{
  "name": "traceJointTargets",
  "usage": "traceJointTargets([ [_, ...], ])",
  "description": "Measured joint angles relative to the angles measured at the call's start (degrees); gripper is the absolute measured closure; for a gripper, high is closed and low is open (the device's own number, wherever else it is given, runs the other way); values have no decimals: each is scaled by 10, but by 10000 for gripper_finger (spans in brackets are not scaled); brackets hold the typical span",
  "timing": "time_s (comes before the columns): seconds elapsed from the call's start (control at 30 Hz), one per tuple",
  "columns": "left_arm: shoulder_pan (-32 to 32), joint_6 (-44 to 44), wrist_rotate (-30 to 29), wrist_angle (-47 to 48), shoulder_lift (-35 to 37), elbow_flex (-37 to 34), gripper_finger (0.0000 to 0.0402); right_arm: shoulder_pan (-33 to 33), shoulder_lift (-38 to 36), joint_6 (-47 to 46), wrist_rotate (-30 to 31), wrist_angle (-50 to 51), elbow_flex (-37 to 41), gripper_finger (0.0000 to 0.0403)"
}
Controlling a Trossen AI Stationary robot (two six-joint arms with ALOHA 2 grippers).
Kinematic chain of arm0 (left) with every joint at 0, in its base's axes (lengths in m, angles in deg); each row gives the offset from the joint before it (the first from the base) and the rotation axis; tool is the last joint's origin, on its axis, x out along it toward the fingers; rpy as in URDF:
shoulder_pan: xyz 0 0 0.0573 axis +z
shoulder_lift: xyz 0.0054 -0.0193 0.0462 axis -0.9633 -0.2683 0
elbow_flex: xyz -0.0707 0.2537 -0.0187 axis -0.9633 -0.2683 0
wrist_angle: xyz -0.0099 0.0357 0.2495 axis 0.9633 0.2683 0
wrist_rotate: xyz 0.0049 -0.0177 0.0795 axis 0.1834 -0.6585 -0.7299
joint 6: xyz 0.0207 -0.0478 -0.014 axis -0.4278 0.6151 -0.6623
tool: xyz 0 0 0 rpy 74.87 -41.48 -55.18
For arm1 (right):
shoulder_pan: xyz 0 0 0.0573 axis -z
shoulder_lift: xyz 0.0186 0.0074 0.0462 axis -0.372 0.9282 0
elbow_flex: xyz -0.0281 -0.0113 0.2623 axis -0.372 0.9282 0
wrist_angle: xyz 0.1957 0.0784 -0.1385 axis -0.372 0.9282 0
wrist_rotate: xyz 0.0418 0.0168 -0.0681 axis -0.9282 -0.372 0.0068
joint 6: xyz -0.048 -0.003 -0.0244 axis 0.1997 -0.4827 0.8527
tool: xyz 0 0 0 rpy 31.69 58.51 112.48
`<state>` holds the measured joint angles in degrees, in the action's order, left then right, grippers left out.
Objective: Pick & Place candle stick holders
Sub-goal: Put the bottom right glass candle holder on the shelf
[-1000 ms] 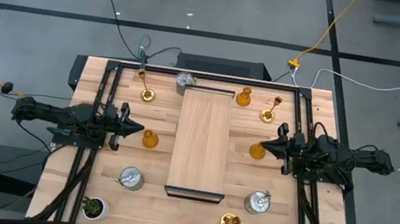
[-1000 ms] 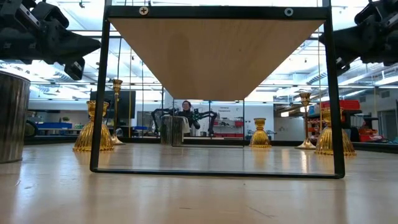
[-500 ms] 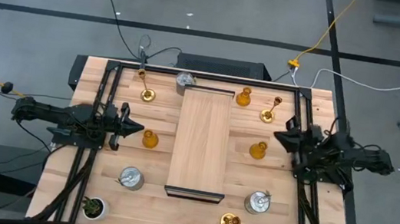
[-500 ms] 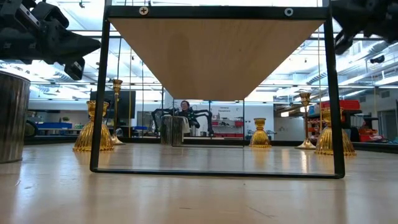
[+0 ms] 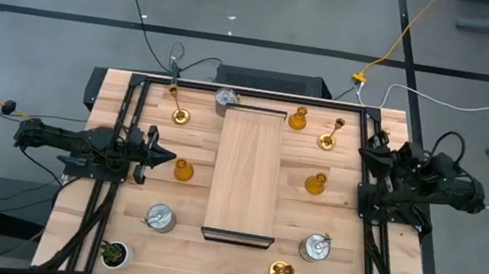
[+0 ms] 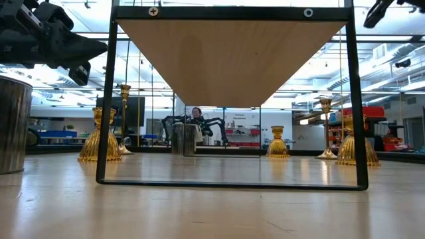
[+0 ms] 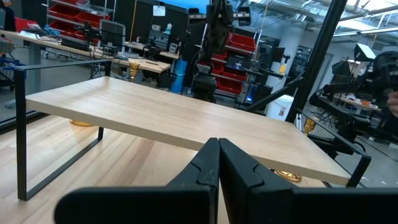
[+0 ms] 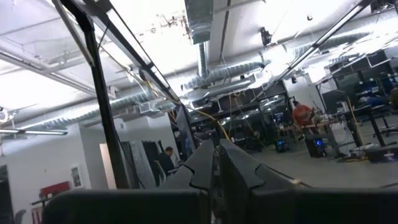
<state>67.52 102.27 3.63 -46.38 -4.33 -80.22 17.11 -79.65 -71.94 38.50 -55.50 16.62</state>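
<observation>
The candle stick holders stand on their bases around a raised wooden shelf (image 5: 244,175). The gold thin-stemmed ones (image 5: 178,114) (image 5: 327,140) (image 5: 281,272), the amber bell-shaped ones (image 5: 183,170) (image 5: 298,119) (image 5: 315,183) and the squat silver ones (image 5: 226,98) (image 5: 159,218) (image 5: 314,248) are spread on both sides. My left gripper (image 5: 171,157) is shut and level, just left of an amber holder, and touches nothing. My right gripper (image 5: 362,154) is shut and empty, raised and tipped upward above the table's right side, right of the amber holder (image 6: 350,149).
The shelf's black metal frame (image 6: 106,99) stands mid-table with open room beneath it. A tiny potted plant (image 5: 115,253) sits at the near left corner. Black rails (image 5: 114,196) run along both sides of the table. A person (image 6: 197,119) sits in the room beyond.
My right gripper has risen well above the table, tipped its fingers upward and drawn back toward the table's right edge, staying shut. In the low view it has climbed to the top corner. The holders have not moved.
</observation>
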Motion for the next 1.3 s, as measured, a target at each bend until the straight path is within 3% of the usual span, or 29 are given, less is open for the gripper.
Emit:
traceJointTargets([
  [0.23, 0, 0, 0, 0, 0, 0, 392, 0, 78, 0, 0, 12, -82, 374],
  [0.53, 0, 0, 0, 0, 0, 0, 392, 0, 189, 2, 1, 106, -232, 374],
  [0.83, 0, 0, 0, 0, 0, 0, 392, 0, 259, 50, 0, 123, -340, 374],
  [1.03, 0, 0, 0, 0, 0, 0, 392, 0, 287, 61, 1, 170, -390, 374],
  [1.3, 0, 0, 0, 0, 0, 0, 392, 0, 292, 72, 1, 202, -396, 374],
])
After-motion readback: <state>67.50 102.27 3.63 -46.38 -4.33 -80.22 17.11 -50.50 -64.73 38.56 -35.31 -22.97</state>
